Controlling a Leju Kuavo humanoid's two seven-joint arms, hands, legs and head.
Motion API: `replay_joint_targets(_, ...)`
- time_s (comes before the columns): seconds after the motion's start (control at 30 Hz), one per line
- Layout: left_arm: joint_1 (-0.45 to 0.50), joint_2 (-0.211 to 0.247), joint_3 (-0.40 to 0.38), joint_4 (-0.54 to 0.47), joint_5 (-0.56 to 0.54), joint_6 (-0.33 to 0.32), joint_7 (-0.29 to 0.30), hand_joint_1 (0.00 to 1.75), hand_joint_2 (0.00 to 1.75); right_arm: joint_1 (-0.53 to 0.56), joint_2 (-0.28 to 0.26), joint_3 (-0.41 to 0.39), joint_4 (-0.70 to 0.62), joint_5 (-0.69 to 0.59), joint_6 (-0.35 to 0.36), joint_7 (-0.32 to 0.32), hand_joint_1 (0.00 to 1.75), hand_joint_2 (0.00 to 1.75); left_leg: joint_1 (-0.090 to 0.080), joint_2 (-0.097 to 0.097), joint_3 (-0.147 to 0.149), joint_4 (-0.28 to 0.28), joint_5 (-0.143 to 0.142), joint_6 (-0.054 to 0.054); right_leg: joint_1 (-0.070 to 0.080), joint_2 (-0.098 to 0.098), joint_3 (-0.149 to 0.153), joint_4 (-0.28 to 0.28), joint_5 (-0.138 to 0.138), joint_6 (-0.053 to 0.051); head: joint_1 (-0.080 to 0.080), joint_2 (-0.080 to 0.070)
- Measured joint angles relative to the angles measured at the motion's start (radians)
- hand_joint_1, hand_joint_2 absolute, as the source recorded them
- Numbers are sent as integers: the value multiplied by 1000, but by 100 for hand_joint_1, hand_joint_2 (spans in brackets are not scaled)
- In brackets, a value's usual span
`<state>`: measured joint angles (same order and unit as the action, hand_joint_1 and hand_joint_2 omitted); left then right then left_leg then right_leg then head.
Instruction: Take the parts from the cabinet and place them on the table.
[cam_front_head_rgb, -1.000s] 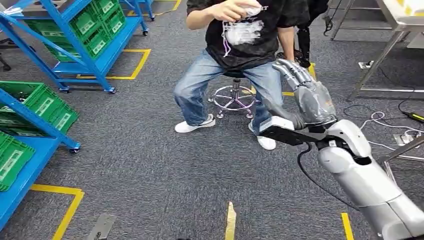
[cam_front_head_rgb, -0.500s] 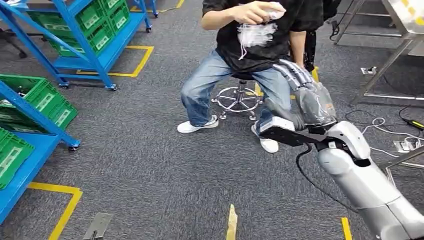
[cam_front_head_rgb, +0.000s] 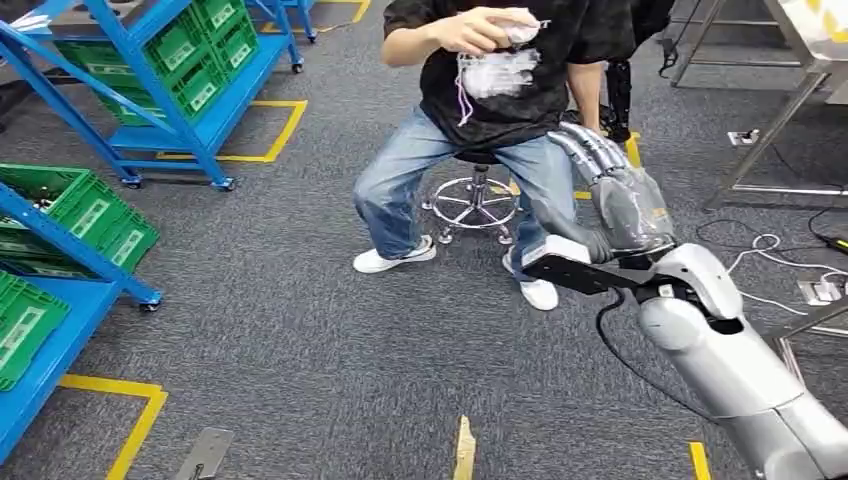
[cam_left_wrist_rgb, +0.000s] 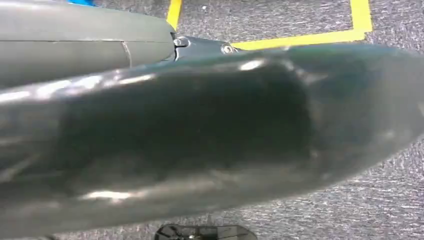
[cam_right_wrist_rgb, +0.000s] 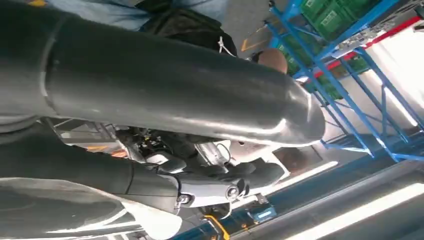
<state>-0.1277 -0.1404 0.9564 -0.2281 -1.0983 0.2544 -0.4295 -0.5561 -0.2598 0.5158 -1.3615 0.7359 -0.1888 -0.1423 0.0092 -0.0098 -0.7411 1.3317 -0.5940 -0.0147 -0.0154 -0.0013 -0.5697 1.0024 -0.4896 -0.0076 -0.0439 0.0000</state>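
Parts for this task: a white handheld device with a strap sits in the seated person's (cam_front_head_rgb: 480, 110) raised hand, well apart from the robot. Can't tell if that's the task part (just part of a table top shows, above steel legs (cam_front_head_rgb: 770, 120) at upper right).

Right hand (cam_front_head_rgb: 615, 195) is up near the person's knee, fingers straight and close together, holding nothing. Left hand: state can't be told; the left wrist view gives a dark blurred body part over carpet.

Change vs 1 s and 0.5 s ago: whole pic swayed sideways and back, so camera moved, not the blue racks (cam_front_head_rgb: 170, 90) w/ green bins (cam_front_head_rgb: 95, 215). Arm pose reads the same. Person's device hand stays raised.

Judgement: carry step not underway; nothing in hand.
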Motion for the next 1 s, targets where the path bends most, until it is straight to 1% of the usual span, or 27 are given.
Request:
replay_joint_targets(0.03,2,0,0,0,0,-1,0,0,0,2,0,0,0,0,0,0,0,0,0,0,-10,4,19,0,0,1,9,0,-6,1,1,0)
replay_joint_targets(0.07,3,0,0,0,0,-1,0,0,0,2,0,0,0,0,0,0,0,0,1,0,-2,-22,50,1,0,1,17,0,-11,2,0,0)
replay_joint_targets(0.13,2,2,0,0,0,0,0,0,0,2,0,0,0,0,0,0,0,0,0,1,73,-215,177,11,0,1,47,0,-31,9,0,0)
replay_joint_targets(0.17,3,3,0,0,0,0,0,0,0,3,0,0,0,1,0,-1,0,0,-2,4,98,-270,192,16,0,0,42,-3,-39,13,2,0)
replay_joint_targets(0.2,2,3,0,0,0,0,0,0,0,0,0,0,0,1,0,-2,0,0,-8,6,109,-287,171,21,6,2,52,-1,-45,22,2,0)
replay_joint_targets(0.23,-1,3,-1,0,0,2,0,0,0,1,0,-1,0,3,0,-2,0,0,-9,8,115,-304,155,26,6,2,47,-2,-46,27,0,0)
replay_joint_targets(0.27,1,3,-2,0,0,2,0,0,0,3,0,-1,0,3,0,-2,0,0,-9,7,112,-309,152,30,5,1,53,-2,-41,34,3,0)
replay_joint_targets(0.3,3,3,-2,0,0,2,0,0,0,3,0,-2,-1,3,0,-2,0,0,-9,7,116,-311,146,39,5,0,56,-2,-38,40,0,0)
replay_joint_targets(0.33,4,3,-2,0,0,2,1,0,0,3,0,-4,-1,3,0,-2,0,0,-4,6,131,-317,150,44,5,-1,58,-1,-46,45,2,0)
replay_joint_targets(0.37,4,3,-3,0,0,5,3,0,0,2,0,-6,-1,3,-1,-2,0,0,-2,6,141,-321,149,46,4,0,44,25,-52,48,5,0)
replay_joint_targets(0.4,2,4,-3,0,0,13,10,0,0,-3,0,-6,-1,3,0,-3,0,0,-2,5,147,-322,145,52,4,0,19,71,-62,49,7,0)
replay_joint_targets(0.43,-2,5,-3,0,0,28,25,0,0,-4,0,-6,-1,3,0,-3,0,0,-2,4,149,-321,139,58,4,0,-39,167,-90,51,8,0)
replay_joint_targets(0.5,-1,3,-3,0,1,44,37,0,0,4,0,-6,0,3,1,-2,0,0,-5,3,159,-321,127,59,4,0,-134,297,-149,53,8,0)
replay_joint_targets(0.53,2,3,-2,0,1,48,38,0,0,6,0,-5,0,3,1,-2,0,0,-6,2,167,-321,119,59,4,0,-163,312,-141,52,9,0)
replay_joint_targets(0.57,2,2,-2,0,1,50,38,0,0,7,0,-5,0,3,1,-2,0,0,-7,1,177,-321,112,58,4,0,-164,282,-105,51,8,0)
replay_joint_targets(0.6,2,1,-2,0,1,51,38,0,0,7,0,-6,0,3,1,-2,0,0,-8,0,189,-321,103,57,5,0,-147,215,-47,47,9,0)
replay_joint_targets(0.63,0,0,-2,0,1,51,38,0,0,6,0,-6,0,3,1,-2,0,0,-10,-1,204,-321,93,56,6,1,-115,118,27,40,9,0)
replay_joint_targets(0.67,1,-2,-2,0,1,52,38,0,0,5,0,-7,0,3,1,-2,0,0,-10,-1,215,-322,83,53,8,1,-92,35,81,33,9,0)
replay_joint_targets(0.7,-1,-5,-2,0,1,52,38,0,0,7,0,-6,2,3,2,-2,0,0,-11,-2,217,-321,82,49,14,3,-95,42,57,29,-1,0)
replay_joint_targets(0.73,-3,-3,-2,0,0,53,38,0,0,2,0,-5,2,4,3,-2,0,0,-9,-2,207,-320,78,41,18,2,-73,9,53,22,5,0)
replay_joint_targets(0.77,-1,-3,-2,0,1,53,39,0,0,4,0,-6,1,2,3,-2,0,0,-7,-2,208,-326,74,33,21,2,-80,15,59,16,4,0)
replay_joint_targets(0.8,0,-6,-2,0,1,53,39,0,0,4,0,-7,0,3,3,-1,0,0,-8,-1,215,-314,80,28,22,1,-76,12,57,10,7,0)
replay_joint_targets(0.83,-1,-6,-2,0,1,53,39,0,0,3,0,-8,-1,3,3,-2,0,0,-10,-1,221,-318,78,24,15,3,-64,7,57,7,6,0)
replay_joint_targets(0.87,-2,-3,-2,0,1,53,39,0,0,3,0,-8,-1,3,2,-2,0,0,-8,0,213,-299,71,19,9,0,-51,-2,57,6,5,0)
replay_joint_targets(0.9,-4,-5,-2,0,1,54,38,0,0,1,0,-8,-1,3,2,-2,0,0,-7,2,192,-248,58,12,8,-1,-42,-5,52,-1,3,0)
replay_joint_targets(0.97,-4,-3,-3,0,0,54,38,0,0,1,0,-5,0,3,3,-2,0,0,-1,2,110,-98,-14,1,8,-1,-34,-5,43,-5,2,0)
replay_joint_targets(1.0,-4,-3,-3,0,0,54,38,0,0,2,0,-5,0,3,3,-2,0,0,0,2,71,-37,-39,-3,8,-1,-32,-4,40,-6,3,0)
